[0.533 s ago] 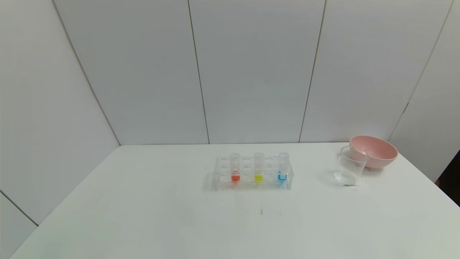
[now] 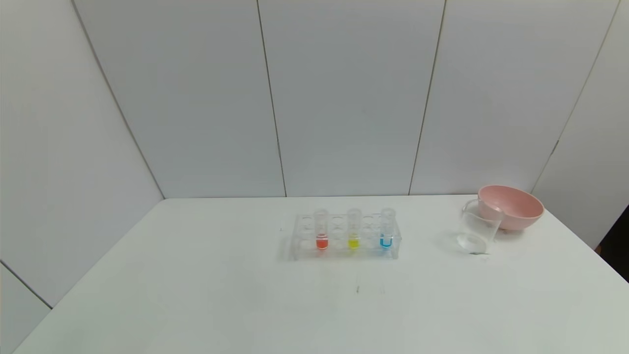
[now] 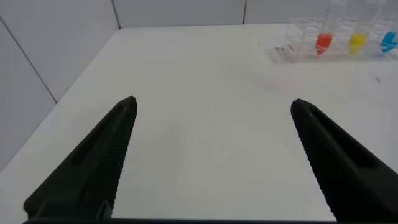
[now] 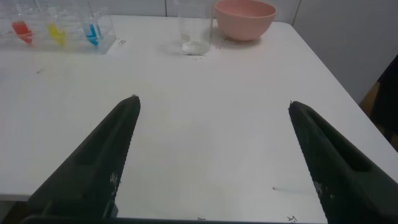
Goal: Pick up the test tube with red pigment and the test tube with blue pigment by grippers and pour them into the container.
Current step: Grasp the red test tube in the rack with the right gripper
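Observation:
The red test tube (image 2: 321, 235) and the blue test tube (image 2: 386, 233) stand upright in a clear rack (image 2: 300, 242) at the table's middle, with a yellow tube (image 2: 354, 235) between them. The glass beaker (image 2: 477, 231) stands empty to the right. Neither gripper shows in the head view. My left gripper (image 3: 211, 102) is open and empty over bare table, with the red tube (image 3: 323, 38) far off. My right gripper (image 4: 212, 102) is open and empty, with the blue tube (image 4: 92, 31) and the beaker (image 4: 195, 28) far ahead.
A pink bowl (image 2: 511, 206) sits just behind the beaker at the table's far right; it also shows in the right wrist view (image 4: 245, 18). White wall panels close the back and left. The table's right edge (image 2: 589, 246) is near the bowl.

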Controlling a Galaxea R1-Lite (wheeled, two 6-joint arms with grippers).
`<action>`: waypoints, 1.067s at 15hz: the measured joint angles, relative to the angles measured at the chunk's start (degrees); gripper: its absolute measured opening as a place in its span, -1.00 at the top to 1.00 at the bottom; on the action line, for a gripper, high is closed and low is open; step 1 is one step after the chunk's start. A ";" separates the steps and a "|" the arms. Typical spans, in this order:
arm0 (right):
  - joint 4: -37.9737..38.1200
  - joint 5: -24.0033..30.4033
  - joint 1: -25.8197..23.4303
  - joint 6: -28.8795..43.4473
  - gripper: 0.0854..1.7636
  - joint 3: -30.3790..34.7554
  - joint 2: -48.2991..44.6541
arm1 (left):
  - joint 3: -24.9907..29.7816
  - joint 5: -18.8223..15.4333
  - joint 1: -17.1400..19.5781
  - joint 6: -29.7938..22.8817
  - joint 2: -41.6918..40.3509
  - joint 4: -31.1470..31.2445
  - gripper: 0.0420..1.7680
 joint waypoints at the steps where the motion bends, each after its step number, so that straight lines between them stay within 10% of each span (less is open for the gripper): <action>1: 0.00 -0.02 -0.02 0.04 -0.94 0.00 0.00 | 0.00 0.00 0.00 0.00 0.00 0.00 -1.00; 16: 0.57 0.11 -0.04 0.26 -0.94 -3.02 0.43 | 0.00 0.00 0.00 0.00 0.00 0.00 -1.00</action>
